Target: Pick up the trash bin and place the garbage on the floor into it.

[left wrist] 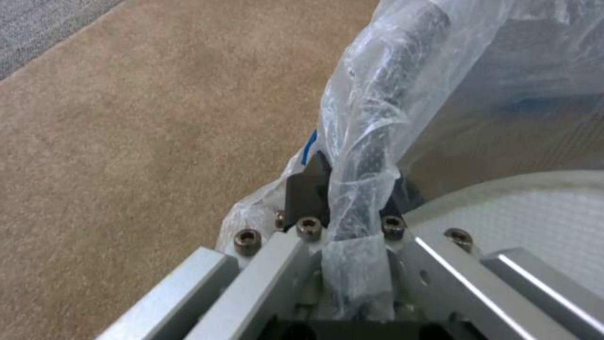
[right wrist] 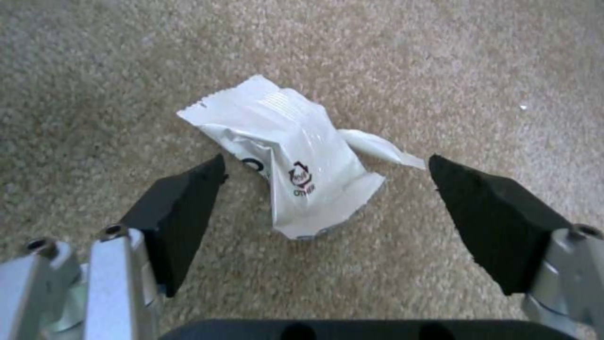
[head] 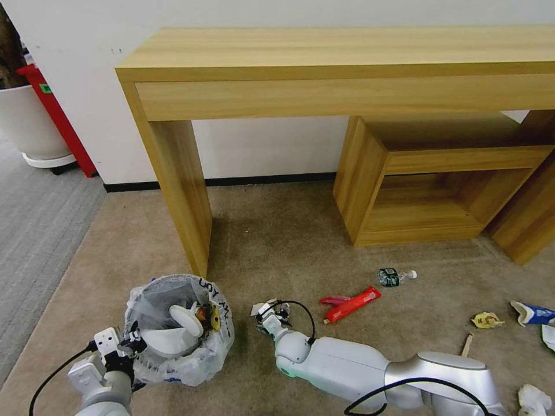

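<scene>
Trash bin point(head: 173, 332) left of wrapper point(right wrist: 292, 158)

The left hand point(left wrist: 343, 208) is clamping shut low at the left; the right hand point(right wrist: 327, 198) is reaching down, fingers spread.

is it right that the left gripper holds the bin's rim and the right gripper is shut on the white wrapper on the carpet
Not quite. The right wrist view shows the right gripper open, its fingers either side of the white wrapper, which lies on the carpet ungripped. The rest holds: the left gripper is shut on the bin's bag-covered rim.
</scene>
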